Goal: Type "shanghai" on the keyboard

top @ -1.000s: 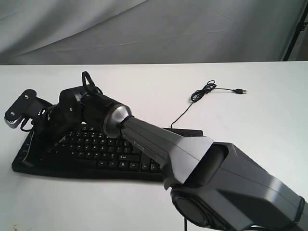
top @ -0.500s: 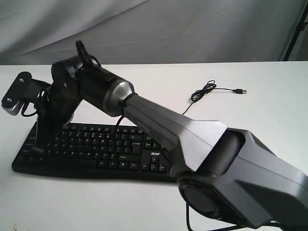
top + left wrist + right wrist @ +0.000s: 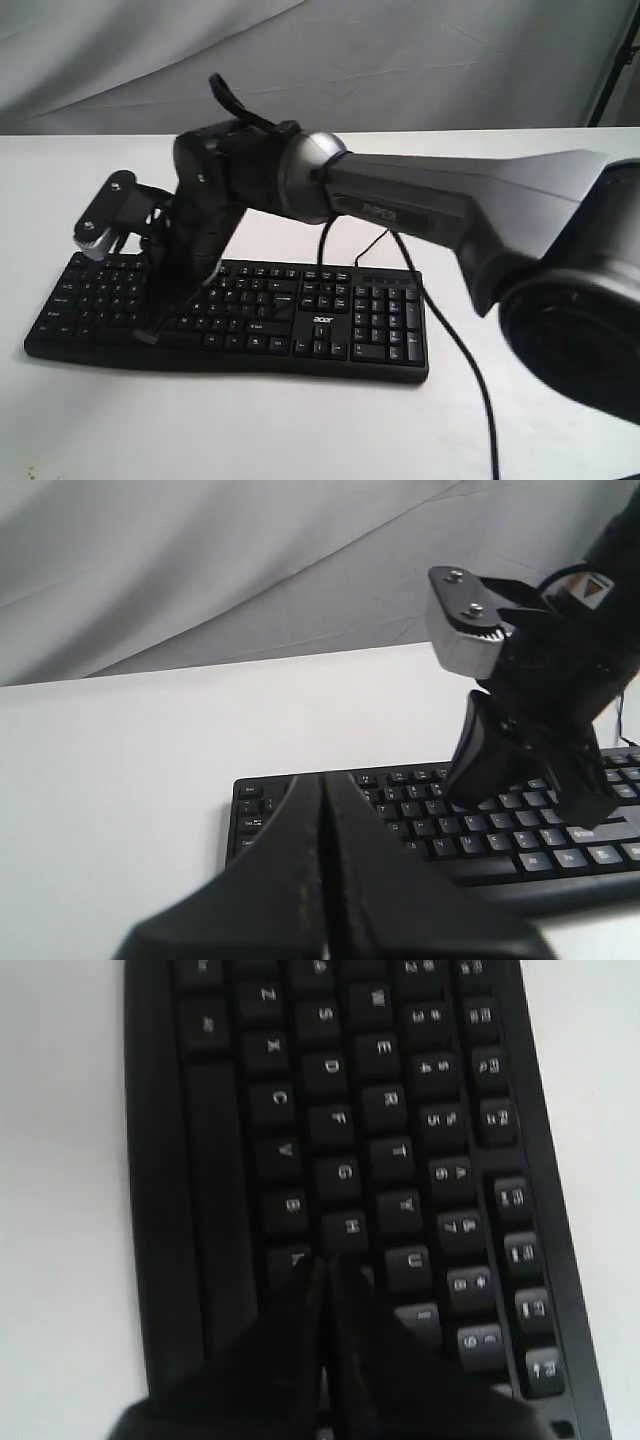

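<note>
Right gripper (image 3: pixel 322 1268): fingers pressed together; shifted from left end of keyboard (image 3: pixel 250 300) toward middle; H key (image 3: pixel 352 1225) just beyond tip. Probably the next letter.

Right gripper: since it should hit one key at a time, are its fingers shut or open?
Shut. The right gripper shows its two fingers pressed together along a thin seam over the keyboard.
</note>
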Action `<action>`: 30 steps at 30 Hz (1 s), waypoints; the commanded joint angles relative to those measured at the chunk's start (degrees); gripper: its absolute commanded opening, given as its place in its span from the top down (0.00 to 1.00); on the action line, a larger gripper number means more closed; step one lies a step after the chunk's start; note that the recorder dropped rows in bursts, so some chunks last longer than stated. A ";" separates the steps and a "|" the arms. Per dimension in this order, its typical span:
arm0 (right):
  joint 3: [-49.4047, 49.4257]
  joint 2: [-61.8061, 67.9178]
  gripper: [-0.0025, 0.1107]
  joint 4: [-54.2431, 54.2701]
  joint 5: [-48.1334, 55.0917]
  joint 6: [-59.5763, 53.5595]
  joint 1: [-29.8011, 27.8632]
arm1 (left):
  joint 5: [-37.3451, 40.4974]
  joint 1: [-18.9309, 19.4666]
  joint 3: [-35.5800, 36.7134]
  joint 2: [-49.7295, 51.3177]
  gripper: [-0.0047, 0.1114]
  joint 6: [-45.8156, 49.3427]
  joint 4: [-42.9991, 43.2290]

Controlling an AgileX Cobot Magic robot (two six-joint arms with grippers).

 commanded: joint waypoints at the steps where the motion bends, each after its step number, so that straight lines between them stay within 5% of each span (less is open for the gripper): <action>1: 8.58 -3.62 0.98 7.32 -10.12 -5.57 -0.96 | -0.27 -0.23 0.25 -0.20 0.96 -0.01 0.04; 30: 8.85 1.03 0.98 13.66 -14.67 -10.09 -0.96 | -0.27 -0.23 0.25 -0.20 0.96 -0.01 0.04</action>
